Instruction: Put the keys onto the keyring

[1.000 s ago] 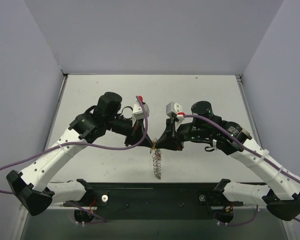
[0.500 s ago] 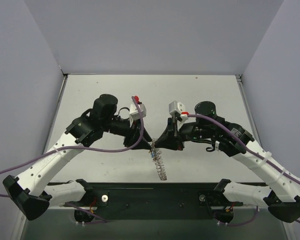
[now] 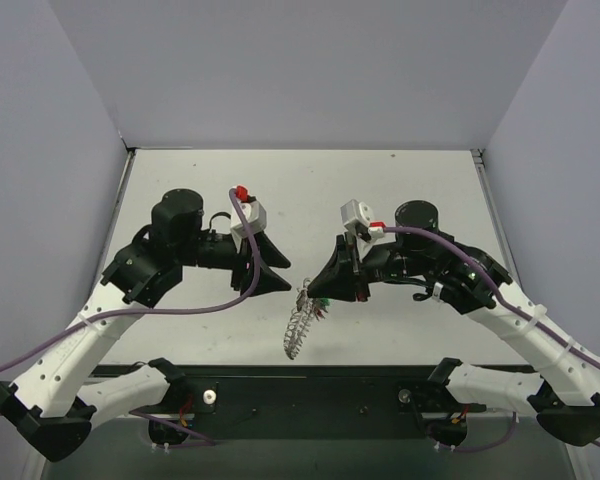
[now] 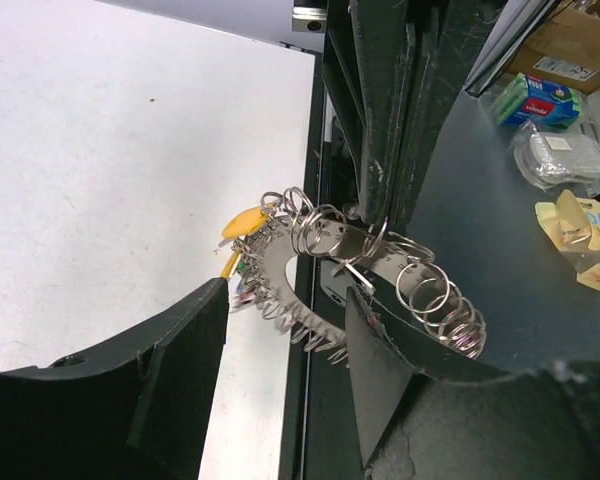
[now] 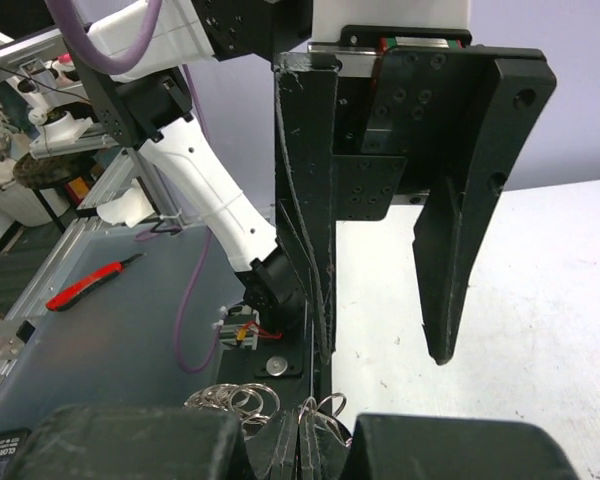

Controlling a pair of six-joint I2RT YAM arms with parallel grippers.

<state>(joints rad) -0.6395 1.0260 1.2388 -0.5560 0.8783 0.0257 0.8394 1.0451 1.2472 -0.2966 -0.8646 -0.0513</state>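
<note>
The keyring [image 3: 298, 328] is a flat silver ring with coil-like loops along its rim; it hangs tilted from my right gripper [image 3: 316, 292], which is shut on its upper end. A bunch of keys [image 3: 319, 307] with coloured heads clusters at that end. In the left wrist view the keyring [image 4: 380, 262] curves between my left fingers, with a yellow key head [image 4: 245, 222] and other coloured heads beside it. My left gripper [image 3: 280, 275] stands open a little left of the ring, touching nothing. In the right wrist view my right gripper [image 5: 315, 445] pinches the ring's loops [image 5: 238, 398].
The black base rail [image 3: 310, 395] runs along the table's near edge, just below the hanging ring. White table surface [image 3: 310, 190] spreads behind both arms. Purple cables [image 3: 180, 310] trail from each wrist. Side walls [image 3: 40, 150] close in the table left and right.
My left gripper has opened, let go of the ring and drawn back to the left. The ring has swung to hang down-left from the right gripper, which has stayed shut.
</note>
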